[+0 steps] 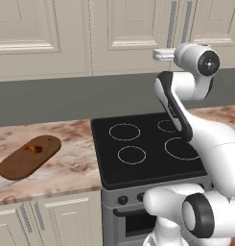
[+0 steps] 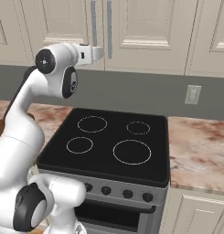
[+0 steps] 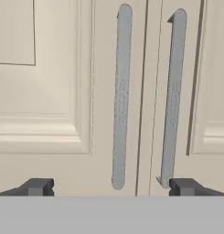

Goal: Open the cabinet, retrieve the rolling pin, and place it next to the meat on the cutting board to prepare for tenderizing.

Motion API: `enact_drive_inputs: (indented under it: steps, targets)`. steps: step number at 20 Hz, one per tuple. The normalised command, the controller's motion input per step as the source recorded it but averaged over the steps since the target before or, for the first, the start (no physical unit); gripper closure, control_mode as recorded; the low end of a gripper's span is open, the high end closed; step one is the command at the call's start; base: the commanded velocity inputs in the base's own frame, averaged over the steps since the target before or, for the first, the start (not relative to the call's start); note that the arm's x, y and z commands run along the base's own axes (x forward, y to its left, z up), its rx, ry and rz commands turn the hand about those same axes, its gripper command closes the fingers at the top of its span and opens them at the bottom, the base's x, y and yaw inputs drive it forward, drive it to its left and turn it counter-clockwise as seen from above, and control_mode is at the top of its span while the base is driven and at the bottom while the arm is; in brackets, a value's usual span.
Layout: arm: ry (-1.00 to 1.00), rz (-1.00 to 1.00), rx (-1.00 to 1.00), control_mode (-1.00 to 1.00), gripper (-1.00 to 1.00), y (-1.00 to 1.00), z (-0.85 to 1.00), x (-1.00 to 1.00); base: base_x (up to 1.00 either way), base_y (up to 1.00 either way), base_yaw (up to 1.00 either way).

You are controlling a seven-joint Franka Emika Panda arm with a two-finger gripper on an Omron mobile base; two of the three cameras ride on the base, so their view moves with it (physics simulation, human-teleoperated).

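The cream cabinet (image 3: 49,91) stands shut right in front of the hand, its two long grey bar handles (image 3: 121,96) (image 3: 173,96) either side of the door seam. My gripper (image 3: 111,186) is open with nothing between its fingertips, which sit wide apart below the handles' lower ends. In the left base view the raised hand (image 1: 161,54) points at the cabinet doors (image 1: 133,29) above the stove. The dark oval cutting board (image 1: 30,156) lies on the counter at the left, with the small reddish meat (image 1: 34,149) on it. The rolling pin is hidden.
A black four-ring cooktop (image 1: 147,144) (image 2: 109,141) sits below the arm, with oven knobs on its front. Marble counter (image 2: 200,146) runs on both sides. A wall outlet (image 2: 193,94) is on the grey backsplash at the right. Base cabinets (image 1: 52,221) line the bottom.
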Motion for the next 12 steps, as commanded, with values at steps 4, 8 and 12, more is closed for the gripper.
enact_drive_inputs:
  steps: [4, 8, 12]
  targets:
    - [0.0, 0.0, 0.0, -1.0, -1.0, 0.0, 0.0, 0.47, 0.0, 0.0, 0.0]
    - [0.0, 0.0, 0.0, -1.0, -1.0, 0.0, 0.02, 0.42, 0.0, 0.0, 0.0]
    - [0.0, 0.0, 0.0, -1.0, -1.0, 0.0, 0.05, 0.41, 0.0, 0.0, 0.0]
